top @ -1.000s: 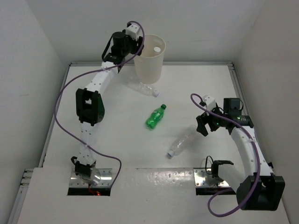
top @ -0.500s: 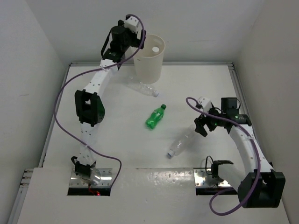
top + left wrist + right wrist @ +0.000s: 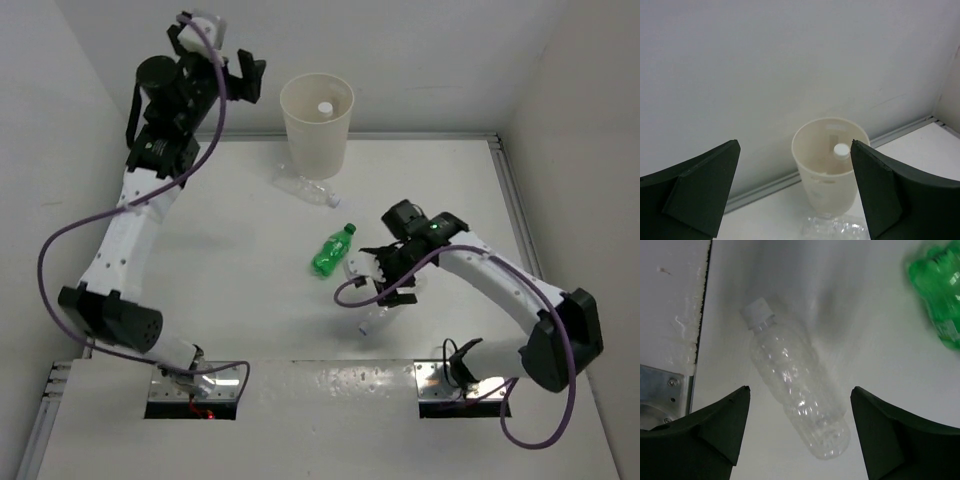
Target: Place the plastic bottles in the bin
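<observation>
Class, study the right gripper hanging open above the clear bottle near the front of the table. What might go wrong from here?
1. The clear bottle lies slantwise under the open right gripper. Being round and smooth, it may roll or slip out as the gripper closes.
2. The green bottle lies close by and may get knocked away.

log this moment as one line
left fingers open, empty, facing bin | right fingers open over clear bottle | green bottle on table | second clear bottle by bin
</observation>
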